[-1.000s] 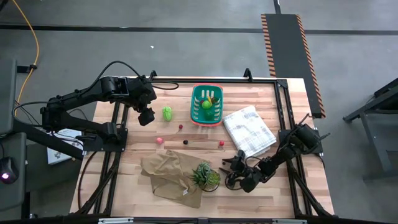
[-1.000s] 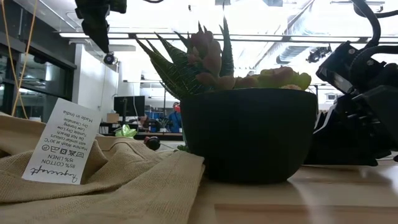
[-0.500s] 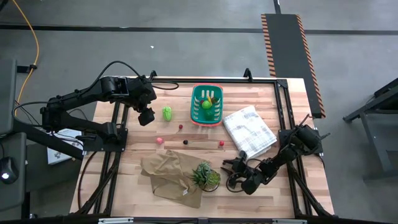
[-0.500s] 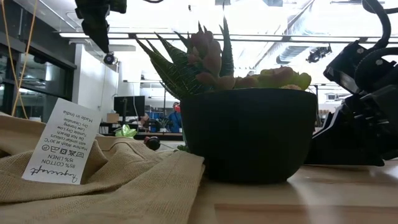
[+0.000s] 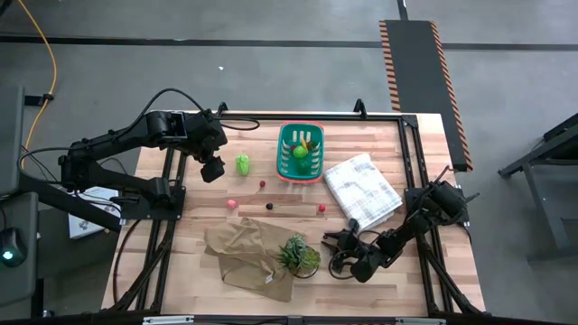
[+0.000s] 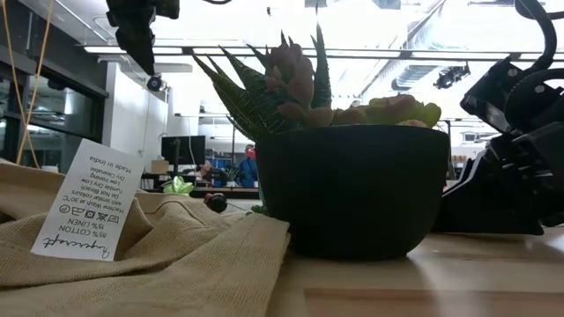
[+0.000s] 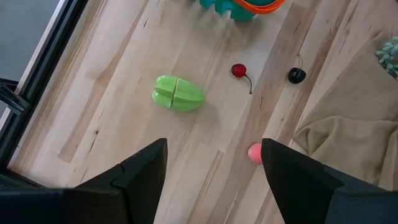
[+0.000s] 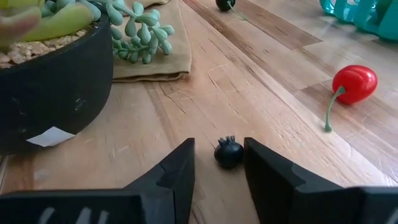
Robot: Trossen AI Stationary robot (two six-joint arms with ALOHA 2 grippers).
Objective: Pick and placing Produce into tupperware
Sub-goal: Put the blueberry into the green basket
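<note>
My right pincer (image 8: 216, 163) sits low on the table, fingers part-spread, with a tiny dark berry (image 8: 228, 152) between the tips, not yet pinched. I judge it light, hard and prone to rolling, so grip across its middle. The basket (image 5: 301, 152) is far ahead. The left pincer (image 7: 213, 163) hovers spread above the green lump (image 7: 178, 93). The cloth tag (image 6: 85, 203) reads "85% cotton, 15% linen, Made in India".

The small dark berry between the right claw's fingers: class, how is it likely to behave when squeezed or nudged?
The dark berry looks round, so it would probably roll on the smooth table if nudged. It is tiny beside the right claw, so it may squirt out. It is likely very light.
</note>
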